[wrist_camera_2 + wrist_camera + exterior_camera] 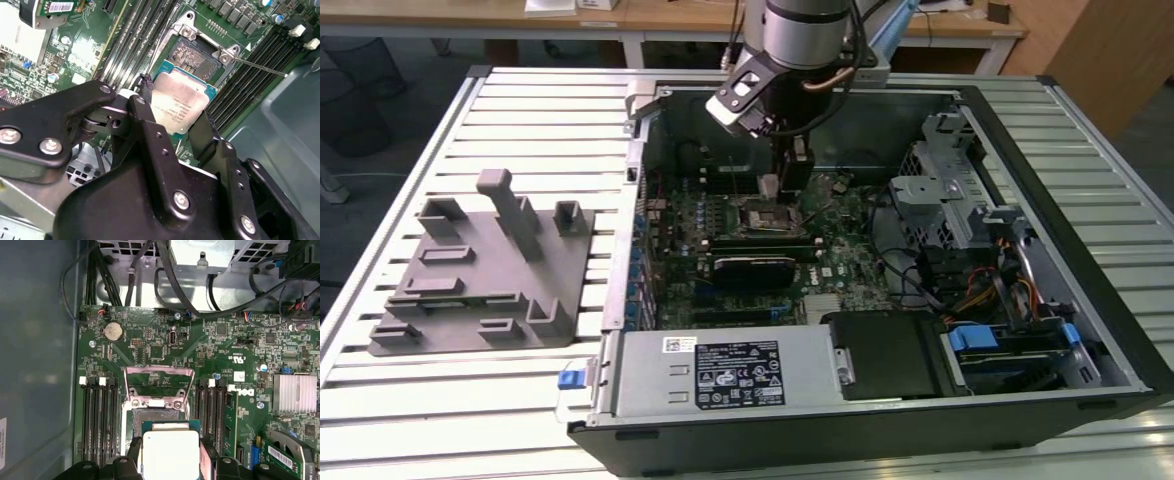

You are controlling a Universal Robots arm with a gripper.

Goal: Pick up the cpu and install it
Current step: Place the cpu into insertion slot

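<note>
Small flat square silver-topped cpu point(181, 102) sits clamped level by opposite edges between the 2 black fingers point(147, 122) of the gripper point(175, 117), jaws narrowed onto it, apparently just above the open metal-framed black socket point(156, 416), likely for flat seating.

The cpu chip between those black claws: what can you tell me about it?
The cpu is a flat square chip with a shiny silver-grey metal top, faint print and a green rim. The gripper clamps two opposite edges, metal face toward the wrist cameras. It hangs over the motherboard, close to the open socket, whose metal frame is flipped up.
</note>
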